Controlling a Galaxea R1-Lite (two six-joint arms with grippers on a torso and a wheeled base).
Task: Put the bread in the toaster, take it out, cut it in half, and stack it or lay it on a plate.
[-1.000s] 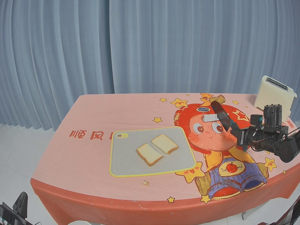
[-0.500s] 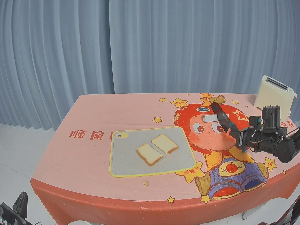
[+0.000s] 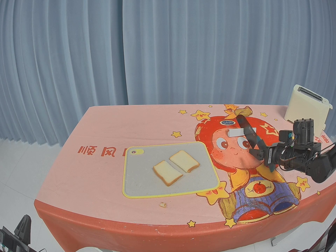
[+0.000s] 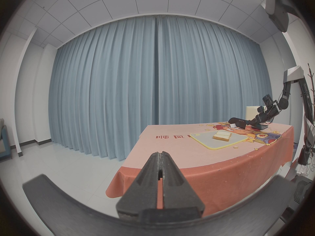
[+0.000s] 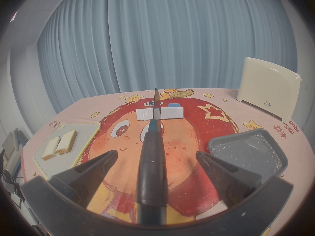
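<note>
Two bread halves (image 3: 167, 172) (image 3: 184, 161) lie side by side on the grey, yellow-rimmed cutting board (image 3: 140, 179). On the table's right side, my right gripper (image 3: 260, 150) stands open. Its fingers (image 5: 95, 167) are spread wide on either side of the black knife's handle (image 5: 152, 154) and do not touch it. The knife (image 3: 248, 128) points away from the gripper, and its blade reaches over a white rest (image 5: 170, 113). The cream toaster (image 3: 308, 105) stands at the far right corner. My left gripper (image 4: 159, 177) is shut and empty, low and well off the table's left end.
A grey square dish (image 5: 246, 151) sits on the table beside the right gripper, below the toaster (image 5: 269, 82). A small crumb (image 3: 162, 204) lies in front of the cutting board. Blue curtains hang behind the table.
The right gripper has sunk a little and opened its fingers off the knife handle. The knife has dropped slightly towards the white rest. Bread and board have not moved.
</note>
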